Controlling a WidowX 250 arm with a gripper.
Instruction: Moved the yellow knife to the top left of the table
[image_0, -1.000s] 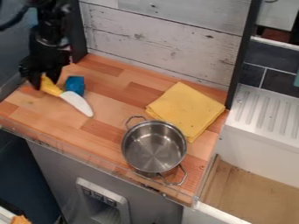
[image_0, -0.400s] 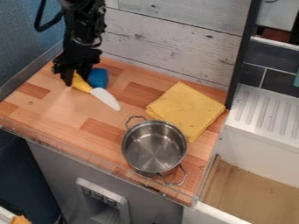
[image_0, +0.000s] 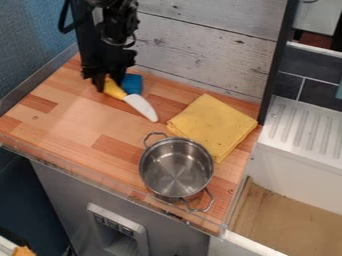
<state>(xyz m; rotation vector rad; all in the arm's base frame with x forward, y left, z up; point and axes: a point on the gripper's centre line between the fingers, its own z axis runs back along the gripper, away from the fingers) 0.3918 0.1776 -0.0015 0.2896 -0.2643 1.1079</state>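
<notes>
My gripper (image_0: 110, 86) hangs over the back left part of the wooden table (image_0: 70, 117), shut on the handle of the yellow knife (image_0: 116, 91). The knife's white blade points down and to the right, its tip left of the yellow cloth. Close against the right side of the gripper and handle is a blue object (image_0: 132, 84), partly hidden behind them. Whether the knife touches the tabletop, I cannot tell.
A folded yellow cloth (image_0: 212, 125) lies on the right of the table. In front of it stands a metal pot (image_0: 177, 167) with two handles. Wooden boards (image_0: 207, 55) rise along the back, and a white sink unit (image_0: 300, 165) adjoins at right.
The gripper and the yellow knife have moved right and slightly toward the back. Beside them, the blue object has shifted the same way. Cloth and pot have stayed put.
</notes>
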